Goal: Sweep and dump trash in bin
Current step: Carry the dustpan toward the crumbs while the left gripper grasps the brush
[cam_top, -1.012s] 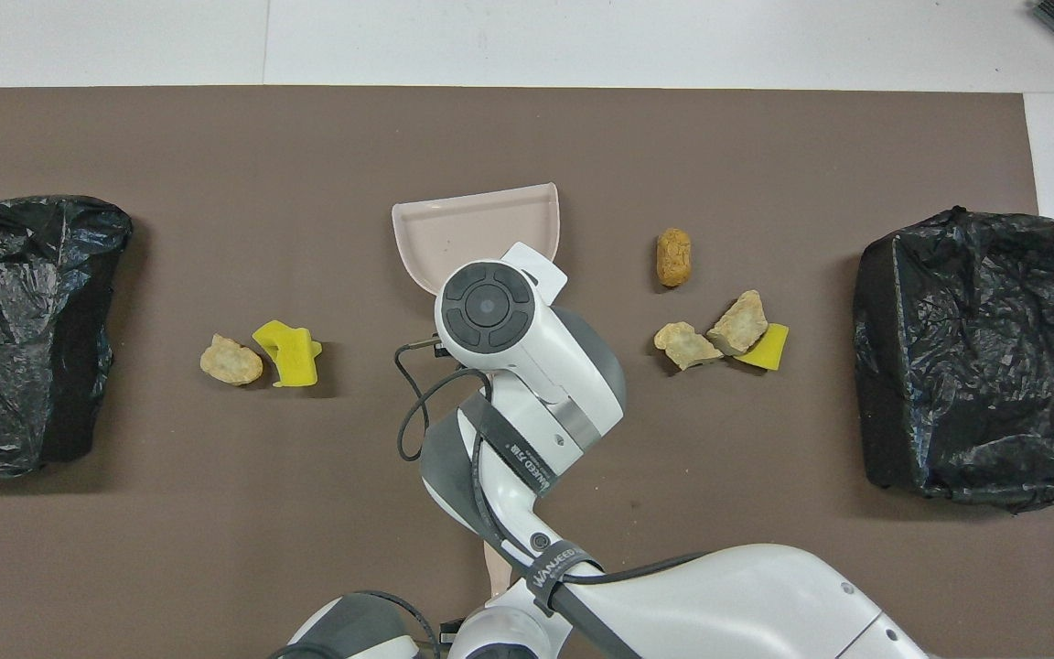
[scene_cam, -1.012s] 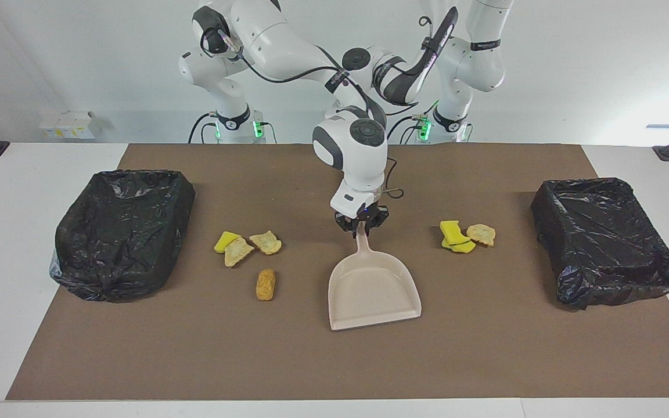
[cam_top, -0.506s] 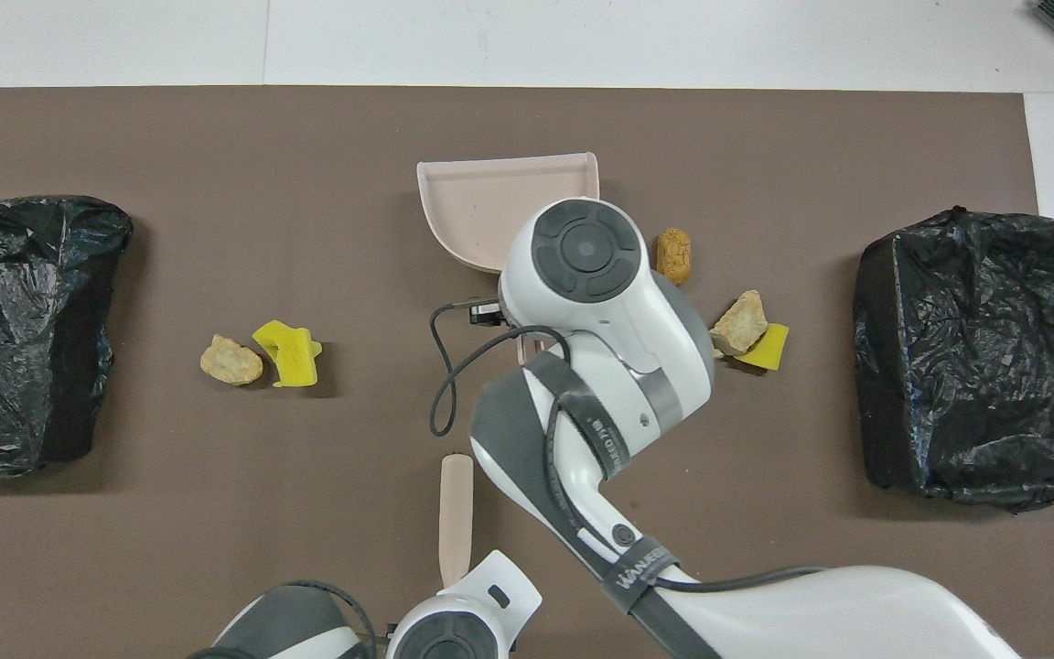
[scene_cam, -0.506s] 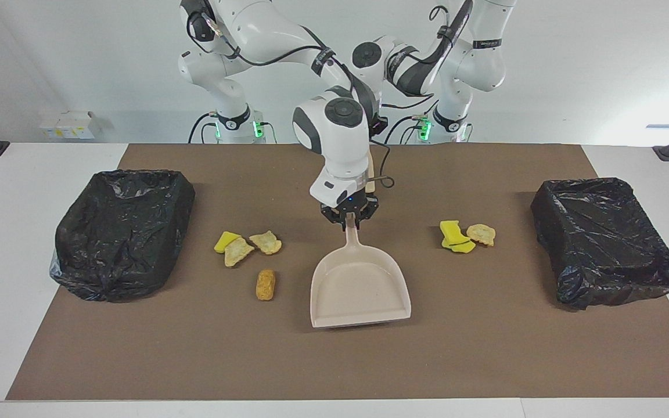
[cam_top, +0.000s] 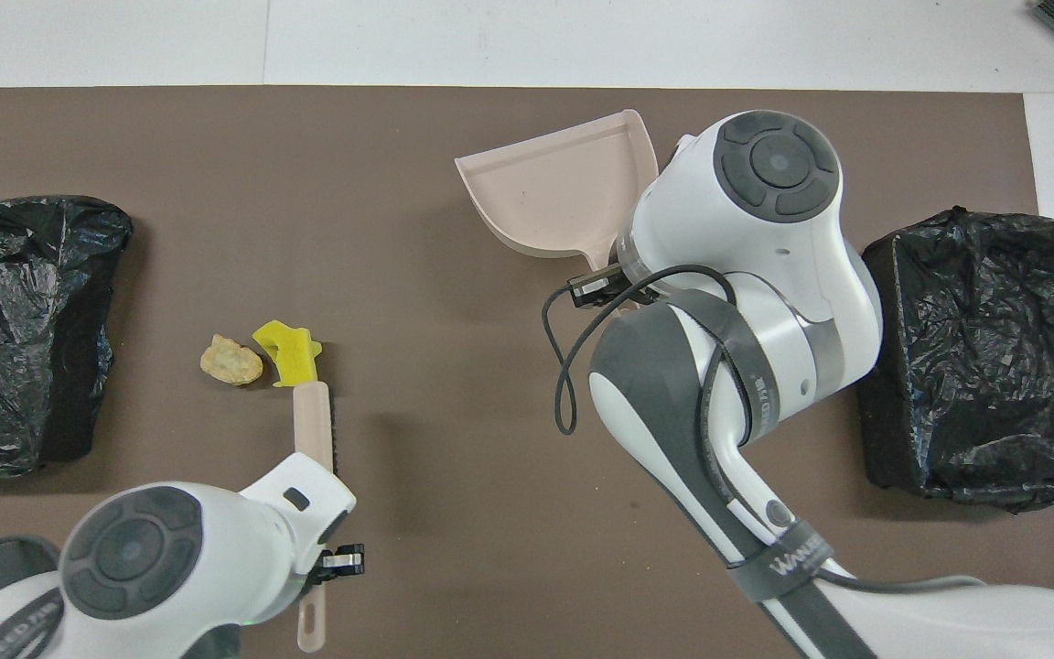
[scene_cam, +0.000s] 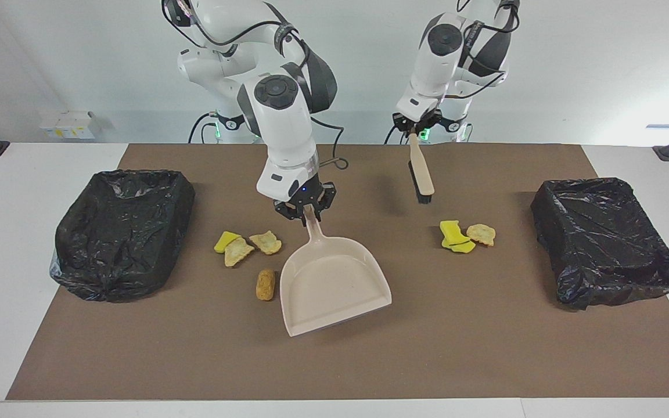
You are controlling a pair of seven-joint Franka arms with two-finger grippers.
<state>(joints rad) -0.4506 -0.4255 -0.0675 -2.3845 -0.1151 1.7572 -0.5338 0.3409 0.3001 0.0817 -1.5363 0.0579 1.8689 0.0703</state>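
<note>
My right gripper (scene_cam: 306, 212) is shut on the handle of the beige dustpan (scene_cam: 334, 284), whose open mouth points away from the robots. The pan sits right beside a golden-brown bit (scene_cam: 265, 284). A yellow chunk (scene_cam: 227, 241) and two tan bits (scene_cam: 237, 251) lie close by, toward the right arm's end. My left gripper (scene_cam: 413, 130) is shut on the beige brush (scene_cam: 420, 174), which is held about level over the mat. The brush (cam_top: 315, 426) is close to a yellow chunk (scene_cam: 455, 237) and a tan bit (scene_cam: 481, 233). In the overhead view the right arm hides the right-end trash.
A bin lined with a black bag (scene_cam: 122, 229) stands at the right arm's end of the brown mat (scene_cam: 485, 348). A second black-bagged bin (scene_cam: 607, 238) stands at the left arm's end.
My right gripper has carried the dustpan toward the right arm's end, up beside the golden-brown bit. My left gripper has lifted the brush and swung it toward the left arm's end.
</note>
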